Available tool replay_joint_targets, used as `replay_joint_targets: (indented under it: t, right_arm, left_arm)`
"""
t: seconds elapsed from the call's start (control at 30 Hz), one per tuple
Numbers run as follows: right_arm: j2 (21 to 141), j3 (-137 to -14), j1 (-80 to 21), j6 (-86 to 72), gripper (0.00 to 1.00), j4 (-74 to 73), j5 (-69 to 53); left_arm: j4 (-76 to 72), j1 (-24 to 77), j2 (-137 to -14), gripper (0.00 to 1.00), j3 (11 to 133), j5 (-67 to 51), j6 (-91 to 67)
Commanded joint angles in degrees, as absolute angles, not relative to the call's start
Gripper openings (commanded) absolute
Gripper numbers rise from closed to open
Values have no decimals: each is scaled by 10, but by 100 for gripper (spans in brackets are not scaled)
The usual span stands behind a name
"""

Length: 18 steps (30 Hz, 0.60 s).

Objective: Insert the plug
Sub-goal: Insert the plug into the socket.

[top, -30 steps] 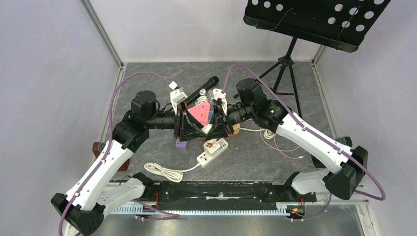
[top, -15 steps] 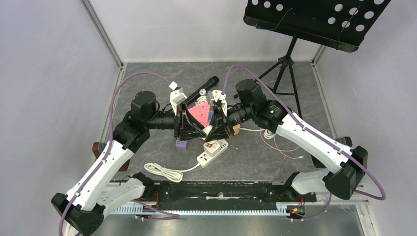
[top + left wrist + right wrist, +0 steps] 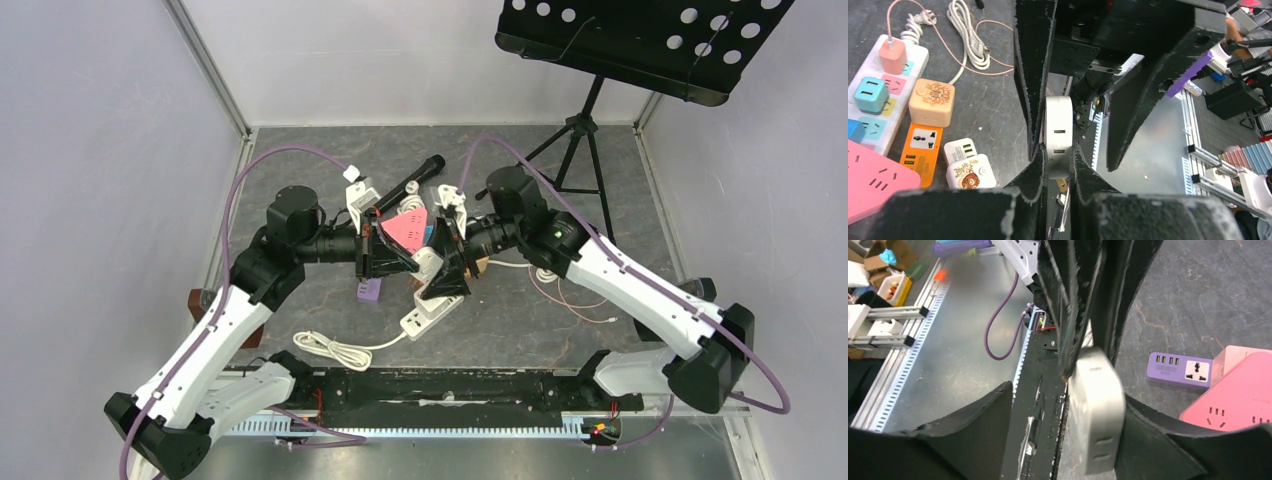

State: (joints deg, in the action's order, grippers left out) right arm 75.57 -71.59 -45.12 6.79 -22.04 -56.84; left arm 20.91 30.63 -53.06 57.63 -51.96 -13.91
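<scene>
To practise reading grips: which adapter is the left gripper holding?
The plain white two-slot adapter, clamped in the left gripper; the tan cube and blue cube sit apart.

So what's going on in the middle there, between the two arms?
The left gripper has its jaws shut on a white rounded plug adapter, held up between the arms. The right gripper has its jaws open around the same adapter. It is not plugged in yet; the white power strip lies just beside them.
</scene>
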Motion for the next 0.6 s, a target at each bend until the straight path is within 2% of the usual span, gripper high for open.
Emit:
replay_joint_targets:
  t: [0.0, 0.13, 0.23, 0.37, 0.5, 0.57]
  right_arm:
    - [679, -654, -453, 10, 74, -87, -542]
    - [624, -590, -452, -55, 88, 19, -499]
    - [587, -535, -453, -107, 89, 112, -465]
    - [555, -451, -453, -218, 85, 293, -422]
    - [559, -412, -453, -292, 72, 417, -380]
    - [566, -402, -453, -325, 70, 471, -360]
  left_arm:
    - [166, 308, -499, 2, 589, -481, -175]
    - [153, 308, -477, 2, 592, -465, -195]
    - [126, 308, -462, 2, 589, -455, -224]
    - [45, 308, -436, 2, 565, -431, -296]
    - [2, 308, -424, 2, 550, -408, -347]
    - [-34, 308, -418, 2, 542, -402, -368]
